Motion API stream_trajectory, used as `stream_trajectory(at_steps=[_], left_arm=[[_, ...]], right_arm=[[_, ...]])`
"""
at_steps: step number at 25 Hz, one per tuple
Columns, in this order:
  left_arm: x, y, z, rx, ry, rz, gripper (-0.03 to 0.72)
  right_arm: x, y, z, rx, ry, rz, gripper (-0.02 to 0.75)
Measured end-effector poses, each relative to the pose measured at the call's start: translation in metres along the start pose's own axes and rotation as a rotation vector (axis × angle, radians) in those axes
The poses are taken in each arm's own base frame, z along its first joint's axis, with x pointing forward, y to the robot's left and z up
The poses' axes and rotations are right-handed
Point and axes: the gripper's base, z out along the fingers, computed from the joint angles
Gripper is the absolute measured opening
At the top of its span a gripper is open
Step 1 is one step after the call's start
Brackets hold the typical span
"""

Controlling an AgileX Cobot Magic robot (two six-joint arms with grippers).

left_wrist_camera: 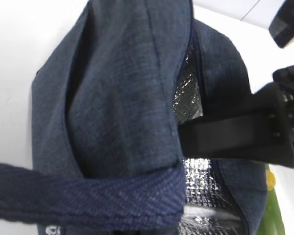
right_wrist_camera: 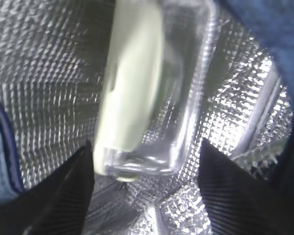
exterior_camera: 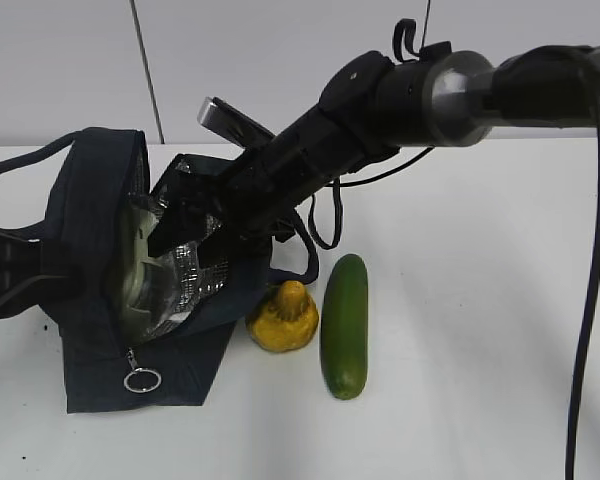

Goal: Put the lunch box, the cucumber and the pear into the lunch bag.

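**Lunch box inside the bag, fruit and cucumber outside**

The lunch bag [exterior_camera: 100, 270] stands upright toward the left edge of the white table [exterior_camera: 480, 300], its mouth gaping upward and showing the silver foil lining [right_wrist_camera: 44, 73]. The right arm reaches across from the right edge and the right gripper [exterior_camera: 175, 235] sits in that mouth. In the right wrist view its two dark fingers [right_wrist_camera: 63, 191] stand apart, one on each side of the lunch box's [right_wrist_camera: 152, 88] near end — whether the pads press the clear walls cannot be told. The box rests on edge against the lining, its pale green lid [right_wrist_camera: 130, 78] turned sideways.

The pear [exterior_camera: 283, 317] sits just beside the bag's lower corner, and the cucumber [exterior_camera: 345, 325] lies right next to it, pointing toward the table's front edge.

The left wrist view looks closely at the bag's navy fabric and one handle strap [left_wrist_camera: 88, 196]; the left gripper itself is not seen there.
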Motion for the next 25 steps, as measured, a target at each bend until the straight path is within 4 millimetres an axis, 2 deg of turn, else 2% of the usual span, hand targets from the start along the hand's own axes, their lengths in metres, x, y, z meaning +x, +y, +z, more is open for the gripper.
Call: stream_trajectory(at_steps=[3, 6, 12, 14, 18, 22, 25], left_arm=[[0.000, 0.000, 0.000, 0.001, 0.001, -0.002, -0.015], [0.000, 0.000, 0.000, 0.002, 0.001, -0.002, -0.015], [0.000, 0.000, 0.000, 0.002, 0.001, -0.002, -0.015], [0.000, 0.000, 0.000, 0.002, 0.001, -0.002, -0.015], [0.000, 0.000, 0.000, 0.002, 0.001, -0.002, -0.015], [0.000, 0.000, 0.000, 0.002, 0.001, -0.002, -0.015], [0.000, 0.000, 0.000, 0.002, 0.001, -0.002, -0.015]], right_arm=[[-0.005, 0.006, -0.006, 0.024, 0.029, -0.070, 0.525], [-0.012, 0.014, -0.022, 0.065, 0.060, -0.145, 0.526], [-0.026, 0.038, -0.068, 0.168, 0.078, -0.271, 0.526], [-0.025, 0.042, -0.083, 0.259, 0.106, -0.293, 0.521], [-0.021, 0.034, -0.103, 0.464, 0.174, -0.288, 0.506], [-0.021, 0.025, -0.109, 0.587, 0.173, -0.242, 0.503], [-0.022, 0.018, -0.114, 0.679, 0.139, -0.140, 0.502]])
